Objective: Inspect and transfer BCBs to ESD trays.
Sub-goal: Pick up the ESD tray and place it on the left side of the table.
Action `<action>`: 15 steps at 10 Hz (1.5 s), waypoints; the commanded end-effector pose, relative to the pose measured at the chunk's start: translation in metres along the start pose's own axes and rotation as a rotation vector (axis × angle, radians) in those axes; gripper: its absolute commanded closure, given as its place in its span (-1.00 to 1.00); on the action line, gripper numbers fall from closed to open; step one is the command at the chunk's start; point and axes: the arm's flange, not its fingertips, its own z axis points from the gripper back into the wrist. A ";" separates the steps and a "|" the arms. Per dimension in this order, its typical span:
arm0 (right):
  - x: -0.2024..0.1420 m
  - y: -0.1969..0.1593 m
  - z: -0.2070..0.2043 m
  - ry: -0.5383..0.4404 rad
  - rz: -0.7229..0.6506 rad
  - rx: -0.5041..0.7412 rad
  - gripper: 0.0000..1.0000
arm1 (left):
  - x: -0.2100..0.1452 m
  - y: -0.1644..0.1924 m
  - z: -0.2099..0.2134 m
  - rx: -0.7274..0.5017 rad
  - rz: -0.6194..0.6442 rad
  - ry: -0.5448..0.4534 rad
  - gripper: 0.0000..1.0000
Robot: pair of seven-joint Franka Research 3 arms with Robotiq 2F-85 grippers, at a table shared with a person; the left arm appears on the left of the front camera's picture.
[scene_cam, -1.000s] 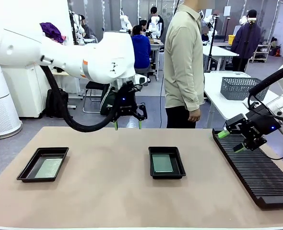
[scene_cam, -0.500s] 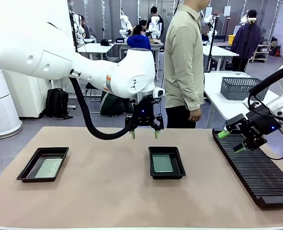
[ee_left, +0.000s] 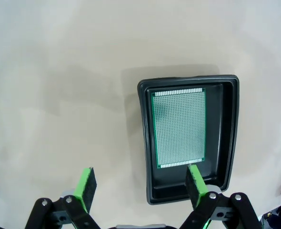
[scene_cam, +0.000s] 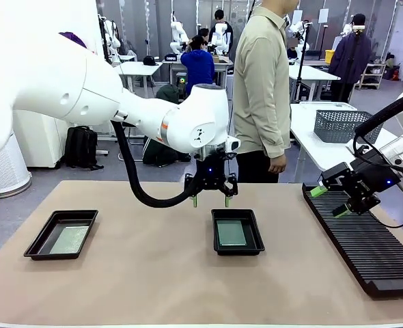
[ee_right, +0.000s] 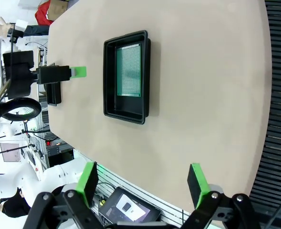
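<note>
The left gripper (scene_cam: pixel 210 201), black with green pads, hangs with jaws spread wide and nothing between them, just at twelve o'clock of the middle shallow black plastic tray (scene_cam: pixel 256 240), where a thin green rectangular circuit board (scene_cam: pixel 231 233) lies flat. A second black tray (scene_cam: pixel 43 236) at the table's nine o'clock holds another board (scene_cam: pixel 70 239). The right gripper (scene_cam: pixel 330 201) (also spread wide, holding nothing) hovers over the long black ribbed rack (scene_cam: pixel 365 249) at three o'clock.
</note>
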 end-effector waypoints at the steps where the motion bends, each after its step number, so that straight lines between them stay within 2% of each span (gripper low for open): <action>1: -0.001 0.000 -0.002 -0.002 -0.008 0.006 -1.00 | 0.007 -0.003 -0.012 0.032 0.033 -0.030 -1.00; 5: -0.001 0.000 -0.002 -0.002 -0.008 0.006 -1.00 | 0.008 -0.010 -0.039 0.065 0.028 -0.037 -1.00; 15: -0.001 0.000 -0.002 -0.002 -0.008 0.006 -1.00 | -0.008 -0.009 -0.082 0.018 0.074 -0.017 -1.00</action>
